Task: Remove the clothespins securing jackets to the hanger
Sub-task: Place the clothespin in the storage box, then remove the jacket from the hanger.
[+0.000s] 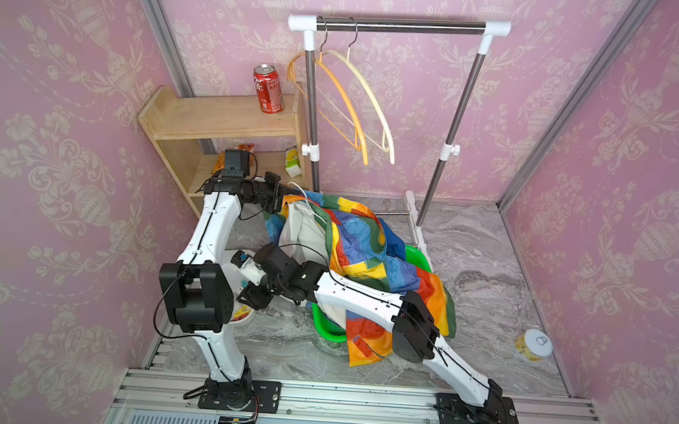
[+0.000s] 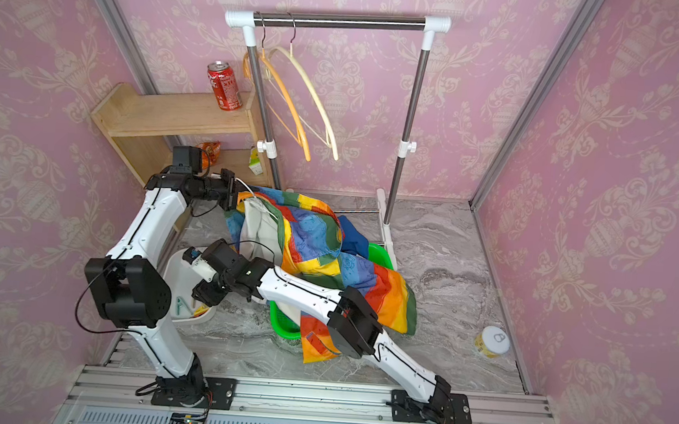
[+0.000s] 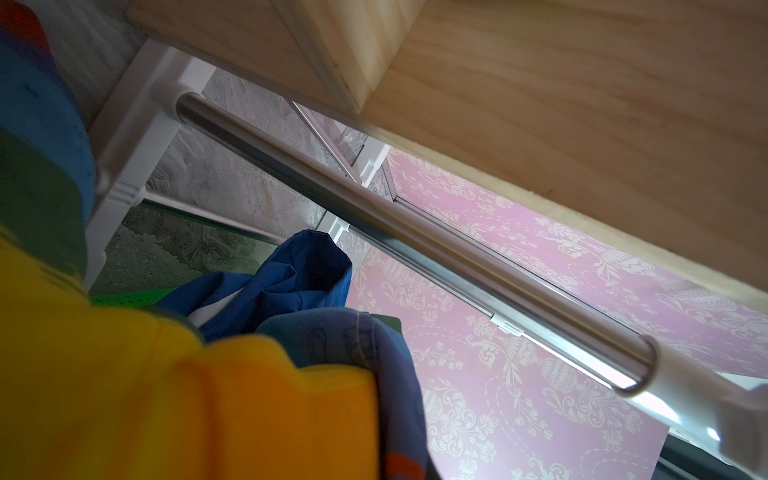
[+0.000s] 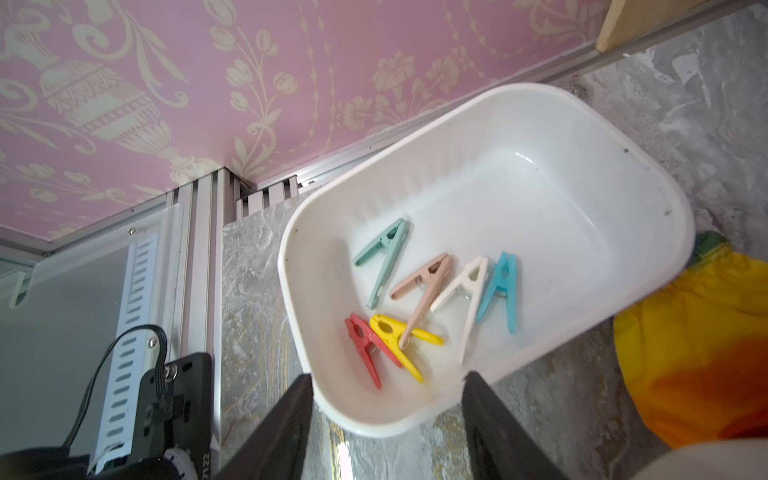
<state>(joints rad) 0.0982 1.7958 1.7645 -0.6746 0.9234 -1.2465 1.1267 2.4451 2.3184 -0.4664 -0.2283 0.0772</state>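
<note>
Six clothespins (image 4: 426, 286) are off and lying loose in the white tub (image 4: 540, 199): mint (image 4: 384, 257), pink-beige, white (image 4: 465, 291), light blue (image 4: 500, 286), red (image 4: 365, 345) and yellow (image 4: 397, 338). The pink-beige one overlaps the yellow

The tub sits on the floor near left, under my left arm's elbow

right gripper (image 4: 386, 378) hangs over the tub's near rim with its fingers spread and nothing between them. I read that as the drop-off end of a pin cycle

The rainbow patchwork jacket (image 1: 352, 238) is mid-floor, just right of the tub. Its top is held up and the rest is draped over the green basket (image 1: 418, 257)

left gripper (image 1: 276, 198) is closed at the jacket's top edge, where a white hanger (image 1: 309, 209) pokes out of the collar. The fabric hangs from it, but I can't tell whether the pads also catch the hanger

A blue garment (image 3: 299, 270) lies in the basket under the rainbow one

I see no pin on the jacket in any view, though folds hide much of the hanger line, so I can't rule one out

The rack (image 1: 400, 25) at the far side carries two bare hangers, orange (image 1: 349, 107) and cream (image 1: 374, 97). My guess is we're at or near the end of the task

Next: lift right clear of the tub and swing it right to the collar. Check both hanger shoulders; if a pin shows, squeeze its tail ends and pull it straight off while left holds steady
</note>
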